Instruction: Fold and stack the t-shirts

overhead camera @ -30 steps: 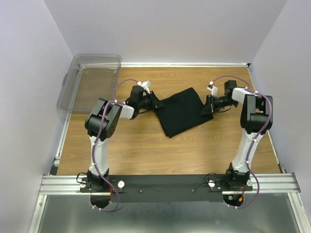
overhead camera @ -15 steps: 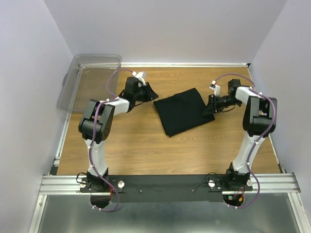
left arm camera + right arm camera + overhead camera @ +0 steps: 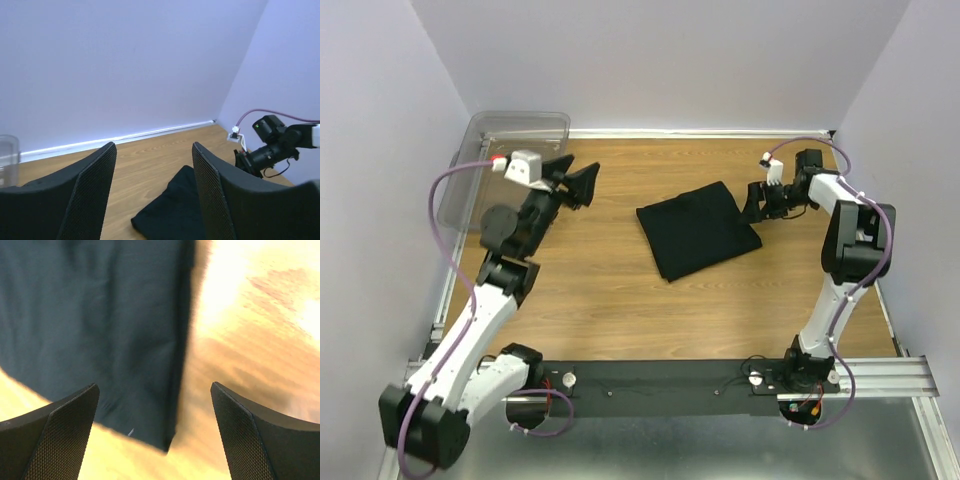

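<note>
The wooden counter (image 3: 600, 300) carries one black t-shirt (image 3: 697, 229), folded into a flat, skewed rectangle. It lies right of the middle, nearer the far edge than the near one. A clear plastic bin (image 3: 505, 165) sits at the far left corner, its outer side reaching past the left edge.

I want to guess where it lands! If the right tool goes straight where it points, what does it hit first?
Probably the black t-shirt, near its edge: the right tool points at it. The table is right beside, so not certain.
</note>
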Controlling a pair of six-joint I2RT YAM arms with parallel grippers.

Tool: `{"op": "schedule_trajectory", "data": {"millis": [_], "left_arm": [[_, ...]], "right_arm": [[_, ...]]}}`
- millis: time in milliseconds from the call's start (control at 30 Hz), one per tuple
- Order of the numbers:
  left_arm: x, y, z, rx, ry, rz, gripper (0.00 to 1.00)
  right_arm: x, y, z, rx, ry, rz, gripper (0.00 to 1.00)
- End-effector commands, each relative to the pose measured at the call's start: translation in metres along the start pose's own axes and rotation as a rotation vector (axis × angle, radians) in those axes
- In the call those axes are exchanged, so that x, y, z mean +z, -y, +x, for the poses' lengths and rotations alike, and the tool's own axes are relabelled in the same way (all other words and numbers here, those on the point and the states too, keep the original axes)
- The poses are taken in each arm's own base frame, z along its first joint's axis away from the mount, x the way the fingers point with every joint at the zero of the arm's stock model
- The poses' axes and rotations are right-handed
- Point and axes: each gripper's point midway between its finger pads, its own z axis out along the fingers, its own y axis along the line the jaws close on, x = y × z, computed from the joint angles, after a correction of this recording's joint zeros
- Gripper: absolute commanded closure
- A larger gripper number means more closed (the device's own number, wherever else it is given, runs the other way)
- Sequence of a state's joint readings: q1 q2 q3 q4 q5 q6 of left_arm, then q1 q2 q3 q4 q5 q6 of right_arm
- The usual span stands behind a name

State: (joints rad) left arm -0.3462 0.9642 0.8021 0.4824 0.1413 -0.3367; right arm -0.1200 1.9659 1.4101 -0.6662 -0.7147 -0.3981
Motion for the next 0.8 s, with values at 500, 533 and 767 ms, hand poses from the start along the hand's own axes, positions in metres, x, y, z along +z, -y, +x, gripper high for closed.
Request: {"op": "schedule_trajectory", "data": {"millis": [500, 533, 767], "left_arm": [[-0.126, 0.002, 0.009, -0.013, -0.019, -0.084, 0.25], [-0.127, 0.002, 0.011, -0.014, -0.027, -0.083, 0.25], [-0.135, 0.004, 0.018, -0.023, -0.049, -0.075, 0.25]], "right_arm": [[0.03, 0.015, 0.028, 0.225, -0.097, -0.013, 1.0], [0.024, 0.026, 0.018, 0.232, -0.068, 0.026, 0.99], [-0.061, 0.157, -0.019, 0.267, 0.095, 0.417, 0.99]]}}
